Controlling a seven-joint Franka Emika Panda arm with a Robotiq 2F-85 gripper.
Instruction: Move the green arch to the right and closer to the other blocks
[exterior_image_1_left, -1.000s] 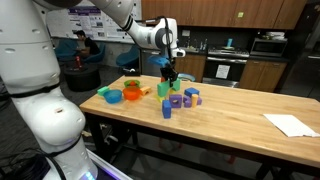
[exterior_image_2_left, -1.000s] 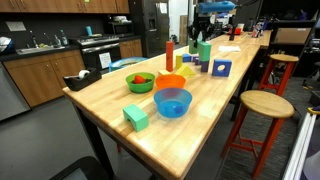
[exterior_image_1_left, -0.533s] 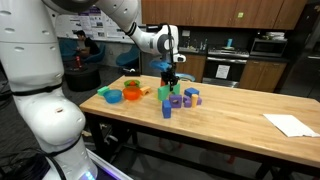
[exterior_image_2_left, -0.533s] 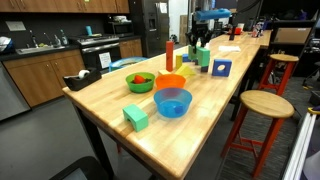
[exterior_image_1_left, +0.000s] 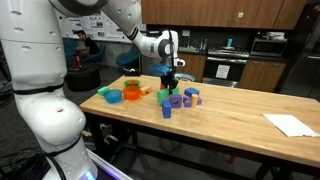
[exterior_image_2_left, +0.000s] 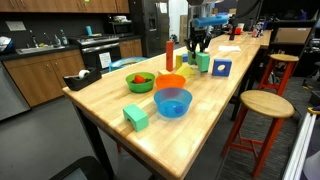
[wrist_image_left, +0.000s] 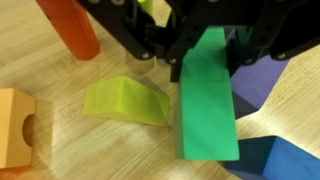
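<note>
The green arch (wrist_image_left: 208, 110) shows in the wrist view as a long bright-green block held between my gripper's (wrist_image_left: 205, 62) fingers. In both exterior views my gripper (exterior_image_1_left: 168, 80) (exterior_image_2_left: 201, 47) holds the arch (exterior_image_1_left: 163, 93) (exterior_image_2_left: 204, 63) upright, low at the table, against the other blocks. Around it are a yellow wedge (wrist_image_left: 125, 100), the tall red cylinder (wrist_image_left: 75, 30) (exterior_image_2_left: 169, 55), a purple block (wrist_image_left: 255, 85) (exterior_image_1_left: 176, 100) and blue blocks (wrist_image_left: 280, 160) (exterior_image_2_left: 222, 68). Whether the arch rests on the table is hidden.
A blue bowl (exterior_image_2_left: 172, 102) (exterior_image_1_left: 131, 90) and an orange bowl (exterior_image_2_left: 169, 83) sit on the wooden table (exterior_image_2_left: 110, 100). A green bowl (exterior_image_2_left: 140, 81) and a mint-green block (exterior_image_2_left: 135, 117) are near them. White paper (exterior_image_1_left: 290, 124) lies far off. A stool (exterior_image_2_left: 265, 105) stands beside the table.
My gripper has come down with the green arch, from above the cluster to table level beside the other blocks. Nothing else has moved.
</note>
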